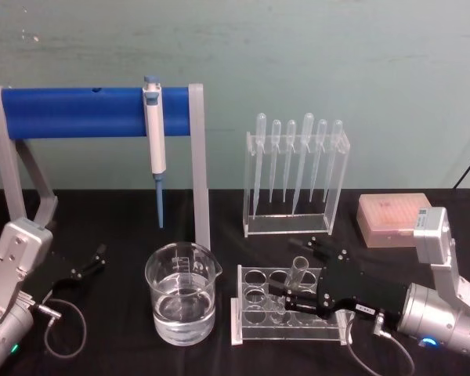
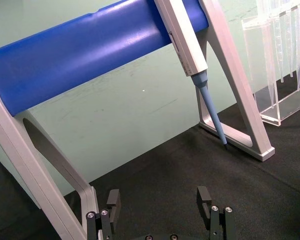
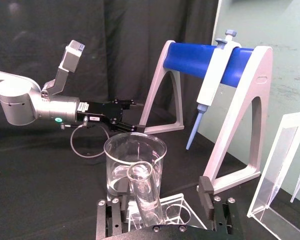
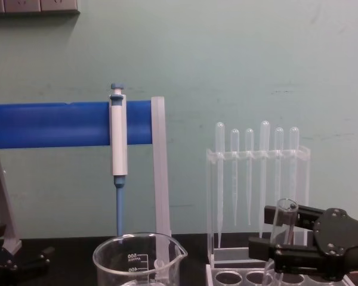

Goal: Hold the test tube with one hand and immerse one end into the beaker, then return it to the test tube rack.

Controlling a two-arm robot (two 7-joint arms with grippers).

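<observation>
**Glass tube between the right hand's fingers at the rack**

Black tabletop [image 1: 117, 329]: the left hand [image 1: 88, 262] rests open and empty at the left. The beaker [image 1: 181, 294], marked 500 and 400, holds water. Right of it, the test tube [image 1: 296, 276] stands tilted in the clear rack [image 1: 286, 309], between the right hand's [image 1: 301, 274] spread fingers, not gripped.

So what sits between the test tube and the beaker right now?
In the head view, only the clear rack's left end and a strip of black cloth separate the test tube, flanked by the right end effector, from the beaker.
</observation>
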